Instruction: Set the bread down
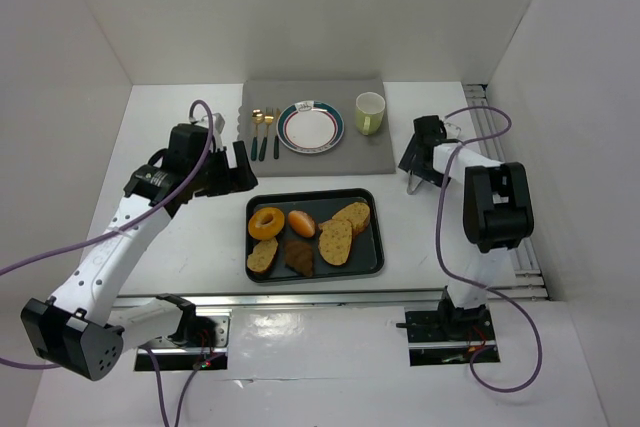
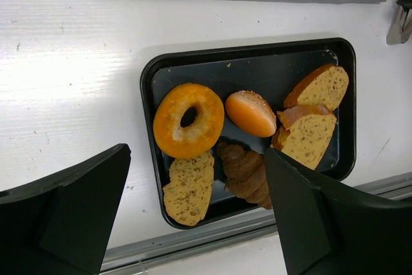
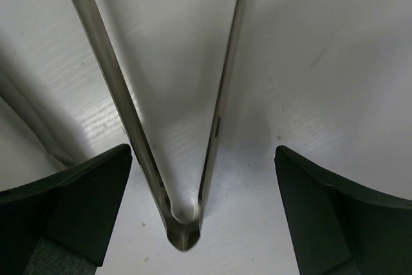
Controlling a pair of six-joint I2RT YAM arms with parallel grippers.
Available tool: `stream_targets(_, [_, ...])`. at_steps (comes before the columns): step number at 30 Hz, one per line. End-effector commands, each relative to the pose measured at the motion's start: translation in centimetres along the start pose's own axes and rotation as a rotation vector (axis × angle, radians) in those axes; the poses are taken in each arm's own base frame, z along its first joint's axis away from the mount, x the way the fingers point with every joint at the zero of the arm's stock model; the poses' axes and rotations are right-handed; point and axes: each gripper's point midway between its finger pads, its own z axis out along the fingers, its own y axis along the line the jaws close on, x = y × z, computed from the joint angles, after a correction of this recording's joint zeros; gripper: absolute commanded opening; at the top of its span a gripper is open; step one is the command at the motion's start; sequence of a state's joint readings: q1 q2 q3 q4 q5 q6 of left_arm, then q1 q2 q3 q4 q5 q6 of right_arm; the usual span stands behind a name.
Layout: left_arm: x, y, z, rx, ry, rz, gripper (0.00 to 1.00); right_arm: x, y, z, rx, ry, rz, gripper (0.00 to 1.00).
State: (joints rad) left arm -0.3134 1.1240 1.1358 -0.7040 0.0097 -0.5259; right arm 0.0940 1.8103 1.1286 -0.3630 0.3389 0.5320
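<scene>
A black tray (image 1: 370, 262) in the middle of the table holds the bread: an orange bagel (image 1: 266, 222), a round bun (image 1: 301, 222), a dark croissant (image 1: 298, 257) and three seeded slices (image 1: 335, 241). My left gripper (image 1: 243, 169) hovers open just left of the tray's far corner. The left wrist view looks down on the tray (image 2: 147, 94), bagel (image 2: 168, 127), bun (image 2: 251, 113) and croissant (image 2: 244, 169), with nothing between the left gripper (image 2: 199, 223) fingers. My right gripper (image 1: 412, 165) stands open over metal tongs (image 3: 183, 230) lying on the table, its fingers on either side without touching.
A grey mat (image 1: 370, 152) at the back carries a plate (image 1: 311, 127), cutlery (image 1: 265, 132) and a pale green cup (image 1: 370, 113). White walls close in on three sides. A metal rail (image 1: 330, 299) runs along the near edge.
</scene>
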Motion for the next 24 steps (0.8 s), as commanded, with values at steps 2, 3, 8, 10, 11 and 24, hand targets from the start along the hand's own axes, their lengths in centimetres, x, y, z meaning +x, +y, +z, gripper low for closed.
stream_targets(2, [-0.2,-0.4,-0.5,0.031,-0.015,0.013,0.98,-3.1,1.9,2.0,-0.035,-0.073,-0.004,0.99])
stream_targets(3, [-0.2,-0.4,-0.5,0.031,-0.015,0.013,0.98,-3.9,1.9,2.4,-0.034,-0.085,0.010,0.99])
stream_targets(8, [-0.1,-0.3,-0.3,0.027,-0.006,0.012,0.98,-6.0,1.7,4.7,-0.038,-0.153,0.029,0.84])
stream_targets(10, [-0.1,-0.3,-0.3,0.027,-0.006,0.012,0.98,-6.1,1.8,5.7,-0.050,-0.145,0.038,0.74])
stream_targets(11, [-0.1,-0.3,-0.3,0.027,-0.006,0.012,0.98,-5.7,1.7,6.0,-0.045,-0.136,0.035,0.68])
stream_targets(24, [-0.5,-0.6,-0.2,0.036,-0.004,0.022,0.97,-6.8,0.9,-4.5,-0.122,-0.201,0.030,0.31])
